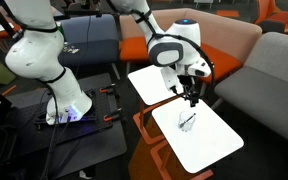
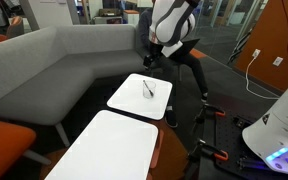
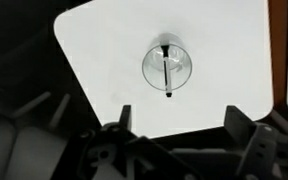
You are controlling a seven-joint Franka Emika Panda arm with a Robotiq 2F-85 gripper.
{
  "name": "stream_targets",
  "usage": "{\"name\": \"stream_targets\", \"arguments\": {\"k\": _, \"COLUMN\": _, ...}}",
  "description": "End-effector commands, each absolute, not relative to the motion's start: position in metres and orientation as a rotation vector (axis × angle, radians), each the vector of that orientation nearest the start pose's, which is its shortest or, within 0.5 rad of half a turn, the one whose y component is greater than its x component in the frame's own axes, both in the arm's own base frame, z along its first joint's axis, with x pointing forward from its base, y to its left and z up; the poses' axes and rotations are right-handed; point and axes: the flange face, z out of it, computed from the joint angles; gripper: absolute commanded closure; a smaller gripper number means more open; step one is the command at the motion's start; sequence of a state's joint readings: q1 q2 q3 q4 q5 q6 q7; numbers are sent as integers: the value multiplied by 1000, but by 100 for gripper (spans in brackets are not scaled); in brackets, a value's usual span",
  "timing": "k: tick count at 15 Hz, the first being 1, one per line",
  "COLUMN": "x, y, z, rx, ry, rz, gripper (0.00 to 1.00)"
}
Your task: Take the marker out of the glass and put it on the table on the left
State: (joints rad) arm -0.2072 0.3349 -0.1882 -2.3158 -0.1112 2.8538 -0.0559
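Where the wrist view looks straight down, the gripper (image 3: 179, 112) fills the bottom edge, its two dark fingers (image 3: 124, 115) standing well apart with nothing between them but bare tabletop. Just beyond them stands the glass (image 3: 180, 60), seen from above as a clear ring. The marker (image 3: 166, 70) is inside it, a thin dark stick leaning across the ring, with its lower end showing past the rim. Nothing touches the glass or the marker.

Both exterior views show the gripper (image 1: 191, 98) hanging above the glass (image 1: 187, 120) – apart from it, not around it. The glass (image 2: 149, 88) stands on a white table (image 2: 129, 100) with rounded corners and an orange frame. Edge to edge with it is a second white table (image 1: 149, 80) of the same kind – its top (image 2: 109, 145) is bare.

Farther back, the white arm (image 1: 39, 55) rises from its base on a black platform, and a grey sofa (image 2: 44, 60) curves behind both tables.
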Motion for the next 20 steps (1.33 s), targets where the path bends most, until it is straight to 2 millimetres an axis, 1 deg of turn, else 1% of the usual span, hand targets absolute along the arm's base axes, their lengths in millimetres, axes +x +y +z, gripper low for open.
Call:
{"name": "stream_targets", "arguments": {"k": 1, "x": 526, "y": -212, "z": 190, "rx": -3256, "ry": 287, "rz": -291, "gripper": 0}}
{"name": "stream_targets", "arguments": {"k": 4, "x": 537, "y": -217, "z": 166, "rx": -3218, "ry": 334, "rz": -247, "gripper": 6}}
{"name": "stream_targets", "arguments": {"k": 5, "x": 539, "y": -219, "z": 159, "rx": -3208, "ry": 329, "rz": -234, "gripper": 16}}
{"name": "stream_targets", "arguments": {"k": 6, "x": 541, "y": -222, "z": 152, "rx": -3203, "ry": 334, "rz": -218, "gripper": 22}}
{"name": "stream_targets", "arguments": {"k": 8, "x": 543, "y": -228, "z": 142, "rx": -3190, "ry": 343, "rz": -192, "gripper": 40}}
{"name": "stream_targets", "arguments": {"k": 11, "x": 544, "y": -236, "z": 130, "rx": -3197, "ry": 336, "rz": -138, "gripper": 51}}
{"name": "stream_targets", "arguments": {"k": 13, "x": 543, "y": -238, "z": 124, "rx": -3203, "ry": 335, "rz": -111, "gripper": 49}}
{"name": "stream_targets", "arguments": {"k": 14, "x": 543, "y": -238, "z": 120, "rx": -3198, "ry": 335, "rz": -103, "gripper": 45}}
{"name": "stream_targets", "arguments": {"k": 15, "x": 544, "y": -238, "z": 117, "rx": -3197, "ry": 339, "rz": -91, "gripper": 46}}
{"name": "stream_targets", "arguments": {"k": 16, "x": 544, "y": -238, "z": 114, "rx": -3196, "ry": 334, "rz": -77, "gripper": 43}}
{"name": "stream_targets", "arguments": {"k": 20, "x": 546, "y": -237, "z": 103, "rx": -3190, "ry": 323, "rz": -29, "gripper": 49}}
